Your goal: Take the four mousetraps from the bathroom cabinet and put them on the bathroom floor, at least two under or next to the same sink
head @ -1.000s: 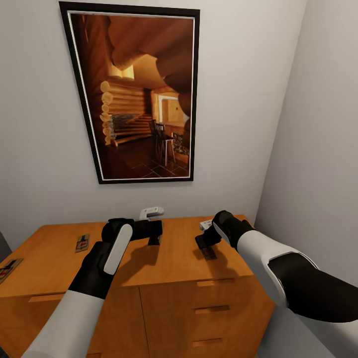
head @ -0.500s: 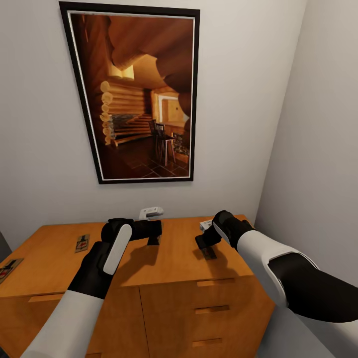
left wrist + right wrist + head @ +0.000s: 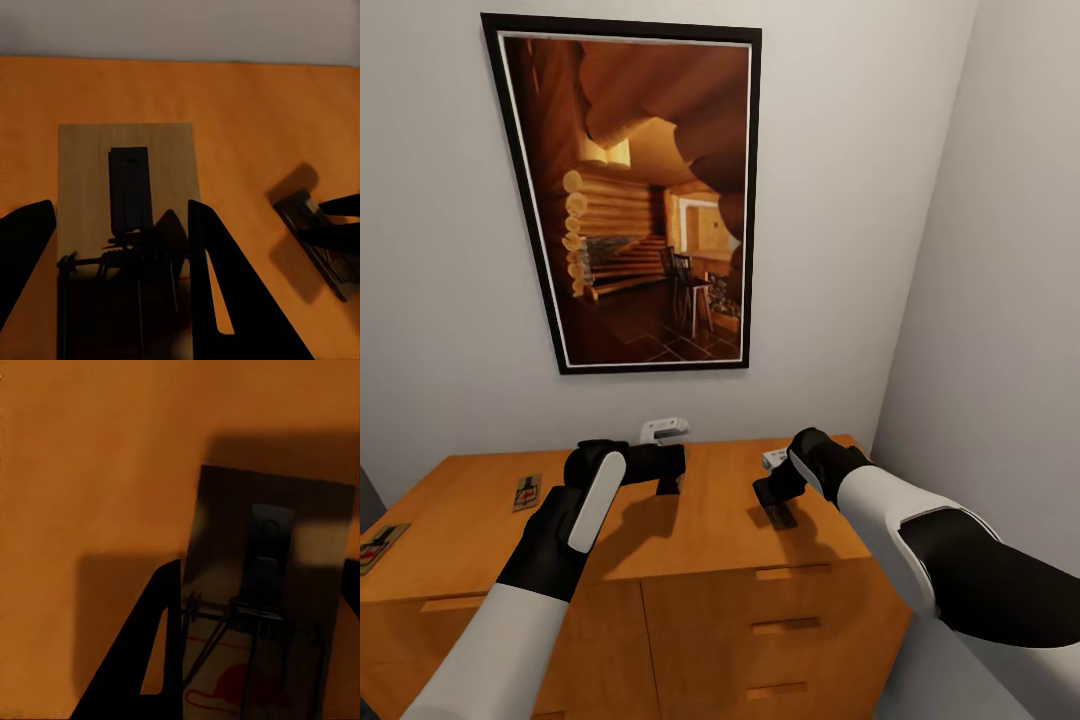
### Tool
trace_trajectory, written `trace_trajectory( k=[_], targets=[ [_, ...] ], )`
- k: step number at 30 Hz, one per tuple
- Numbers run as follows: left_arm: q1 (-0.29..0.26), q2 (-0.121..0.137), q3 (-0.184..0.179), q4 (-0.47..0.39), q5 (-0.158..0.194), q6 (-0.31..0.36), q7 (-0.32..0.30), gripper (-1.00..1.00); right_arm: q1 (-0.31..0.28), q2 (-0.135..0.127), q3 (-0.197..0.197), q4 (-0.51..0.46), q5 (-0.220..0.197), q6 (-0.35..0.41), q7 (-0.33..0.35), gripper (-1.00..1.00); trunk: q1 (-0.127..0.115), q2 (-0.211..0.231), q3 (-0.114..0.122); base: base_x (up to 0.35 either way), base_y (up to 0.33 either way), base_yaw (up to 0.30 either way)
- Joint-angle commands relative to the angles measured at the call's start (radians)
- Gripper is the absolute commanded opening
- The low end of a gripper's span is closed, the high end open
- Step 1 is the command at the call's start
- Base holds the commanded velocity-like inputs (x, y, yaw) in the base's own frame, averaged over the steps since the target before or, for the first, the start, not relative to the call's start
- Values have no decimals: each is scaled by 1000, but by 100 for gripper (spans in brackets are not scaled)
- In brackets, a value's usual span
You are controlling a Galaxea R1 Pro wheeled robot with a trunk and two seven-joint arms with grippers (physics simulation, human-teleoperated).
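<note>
Now over the cabinet top

Centre frame, the cabinet (image 3: 690, 560) carries four mousetraps. My left gripper (image 3: 120, 247) and right gripper (image 3: 259, 607) each hang spread, straddling one trap (image 3: 124, 195) (image 3: 270, 555); two more (image 3: 526, 491) (image 3: 380, 546) lie left, one cut off.

Head camera tipped slightly, whole view shifted, right gripper (image 3: 773, 494) still spread around the mousetrap (image 3: 782, 514) beneath it.
</note>
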Motion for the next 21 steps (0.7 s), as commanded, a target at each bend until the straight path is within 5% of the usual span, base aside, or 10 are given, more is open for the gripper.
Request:
trace_trajectory(
  k=[1, 13, 21],
  targets=[
    [-1, 0, 0, 5, 10, 3, 10, -100, 0, 0, 12, 14, 21, 1, 10, -100, -4, 7, 2, 0, 0, 0],
    [-1, -1, 0, 18, 10, 1, 10, -100, 0, 0, 13, 14, 23, -30, -3, -100, -50, 91, 39, -2, 0, 0],
    [0, 0, 0, 24, 10, 0, 9, -100, 0, 0, 13, 14, 23, -32, -4, -100, -80, 147, 64, -251, 77, 0]
  ],
)
